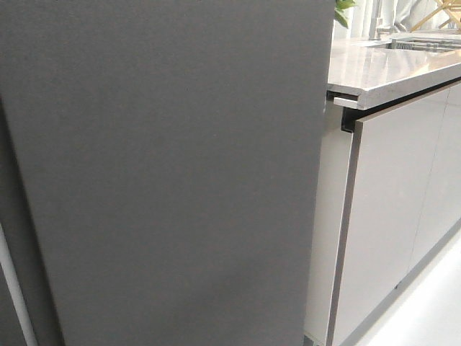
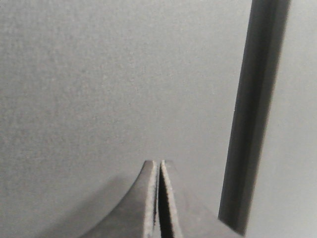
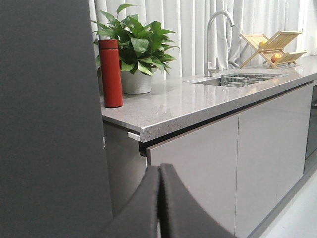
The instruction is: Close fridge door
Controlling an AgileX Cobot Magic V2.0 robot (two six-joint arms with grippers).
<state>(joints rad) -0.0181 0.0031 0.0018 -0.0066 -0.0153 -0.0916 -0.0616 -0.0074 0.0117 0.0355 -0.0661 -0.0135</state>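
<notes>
The fridge door (image 1: 166, 173) is a matte dark-grey slab that fills most of the front view. A darker strip (image 1: 21, 238) runs down its left side, with a thin pale line (image 1: 13, 288) low at the left. Neither gripper shows in the front view. My left gripper (image 2: 159, 162) is shut and empty, its tips very close to the door's grey face (image 2: 99, 89); I cannot tell if they touch. A dark upright band (image 2: 255, 114) stands beside it. My right gripper (image 3: 159, 167) is shut and empty, beside the door's right edge (image 3: 49, 124).
To the right of the fridge is a stone counter (image 1: 389, 72) over pale glossy cabinet fronts (image 1: 389, 216). On it stand a red bottle (image 3: 110, 73) and a potted plant (image 3: 134, 49), with a faucet (image 3: 215, 39), a sink (image 3: 237, 78) and a wooden dish rack (image 3: 275, 47) beyond.
</notes>
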